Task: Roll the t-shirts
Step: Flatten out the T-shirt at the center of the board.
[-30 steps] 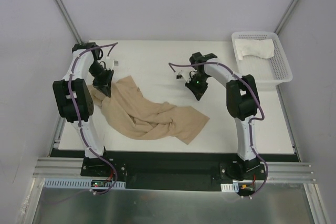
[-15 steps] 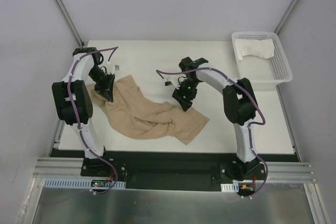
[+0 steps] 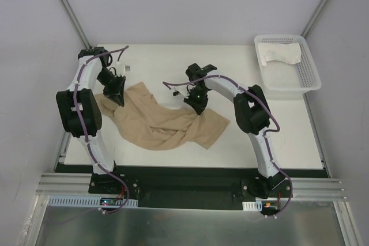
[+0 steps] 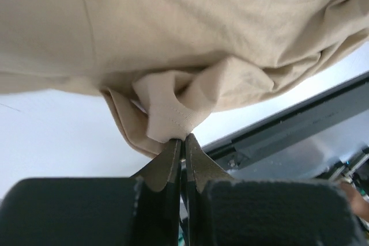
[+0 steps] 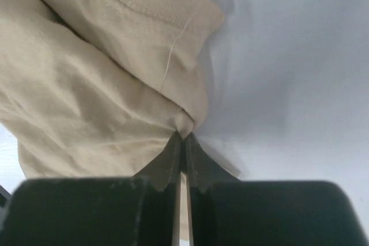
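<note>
Left side of the table [image 3: 155, 61]: the left arm [image 3: 76, 108] rises from its base at the near edge and bends over the left end of the tan t-shirt [image 3: 164, 131]. The left gripper [image 3: 117, 98] points down onto that end of the cloth. In the left wrist view its fingertips [image 4: 172, 156] are pressed together, with a stitched hem corner of the tan fabric pinched at their very tips. The rest of the cloth bunches in soft folds just beyond them.

Centre: the tan t-shirt lies crumpled on the white tabletop as a slanting band, running from the far left toward the near right. Twisted folds gather at its middle, and a flatter flap spreads at its right end.

Right of centre: the right arm [image 3: 253, 119] reaches inward and leftward from its base. The right gripper [image 3: 199, 108] sits on the far edge of the shirt's right portion. In the right wrist view its fingertips [image 5: 173, 154] are closed on a small peak of tan cloth, beside a ribbed, stitched band of the garment. Bare table shows to the right of the fold.

Far right: a white mesh basket [image 3: 308, 79] stands at the far right corner of the table. The white t-shirt [image 3: 281, 53] lies bundled against the basket's far end, well apart from both grippers.
</note>
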Robot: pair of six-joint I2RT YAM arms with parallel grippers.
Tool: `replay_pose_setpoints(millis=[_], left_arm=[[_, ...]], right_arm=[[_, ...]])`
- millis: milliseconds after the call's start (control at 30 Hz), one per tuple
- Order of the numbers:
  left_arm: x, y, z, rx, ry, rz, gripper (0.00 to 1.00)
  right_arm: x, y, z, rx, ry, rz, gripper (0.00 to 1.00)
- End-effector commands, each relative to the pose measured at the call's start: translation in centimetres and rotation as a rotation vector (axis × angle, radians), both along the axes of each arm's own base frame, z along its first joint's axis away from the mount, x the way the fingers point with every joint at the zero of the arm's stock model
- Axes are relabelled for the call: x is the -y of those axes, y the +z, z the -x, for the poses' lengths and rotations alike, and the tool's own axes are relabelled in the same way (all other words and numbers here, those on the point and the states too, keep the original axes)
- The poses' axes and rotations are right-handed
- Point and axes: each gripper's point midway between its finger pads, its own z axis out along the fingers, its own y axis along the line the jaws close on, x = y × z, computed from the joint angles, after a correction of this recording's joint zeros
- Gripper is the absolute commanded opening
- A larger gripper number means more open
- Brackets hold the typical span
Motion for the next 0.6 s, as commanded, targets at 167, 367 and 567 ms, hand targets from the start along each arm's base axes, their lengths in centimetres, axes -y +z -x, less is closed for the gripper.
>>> replay_pose_setpoints(millis=[167, 367, 567], left_arm=[[0.6, 10.2, -12.3, 0.442, -0.001, 0.081, 0.0], [3.2, 18.7, -12.8, 0.683, -0.051, 0.187, 0.0], [6.9, 14.6, -1.1, 0.389, -0.149, 0.197, 0.0]], right_arm=[[5.3, 14.6, -12.3, 0.332, -0.425, -0.203, 0.01], [10.0, 26.2, -14.5, 0.631, -0.587, -0.349, 0.01], [13.9, 23.0, -4.9, 0.477, -0.521, -0.206, 0.01]])
